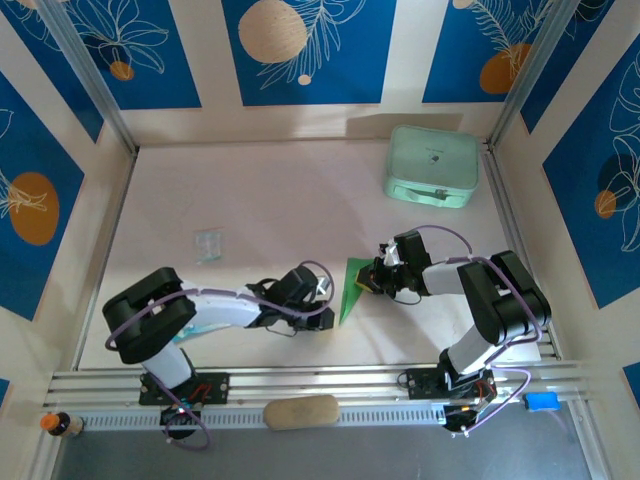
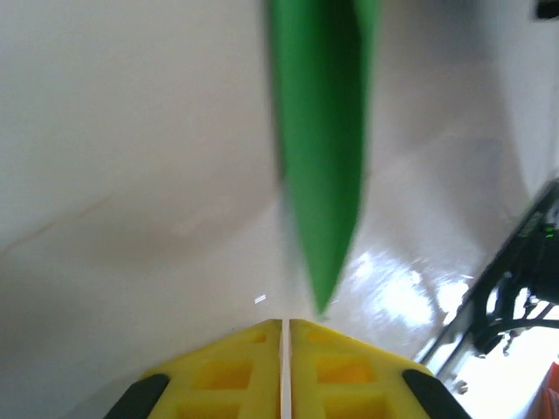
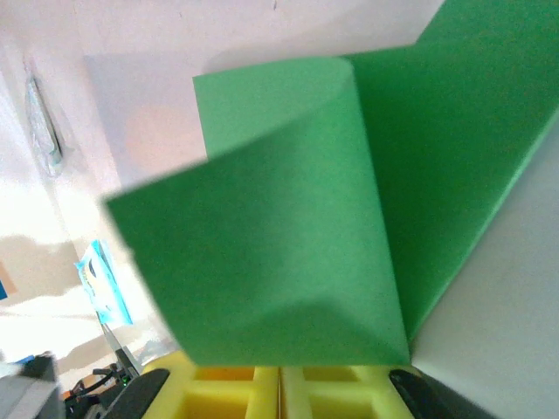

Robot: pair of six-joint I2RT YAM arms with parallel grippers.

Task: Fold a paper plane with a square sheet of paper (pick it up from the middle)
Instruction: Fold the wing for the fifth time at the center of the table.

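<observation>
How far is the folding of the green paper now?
Done: the bright green sheet of paper is folded into a narrow pointed shape. In hand: the right hand holds one flap raised; the shut left hand sits near its tip. Left: pressing this flap flat, probably more creases.

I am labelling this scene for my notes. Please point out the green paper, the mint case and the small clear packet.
green paper (image 1: 351,288): top view, its flat middle.
mint case (image 1: 432,162): top view, centre of its lid.
small clear packet (image 1: 208,245): top view, its middle.
</observation>
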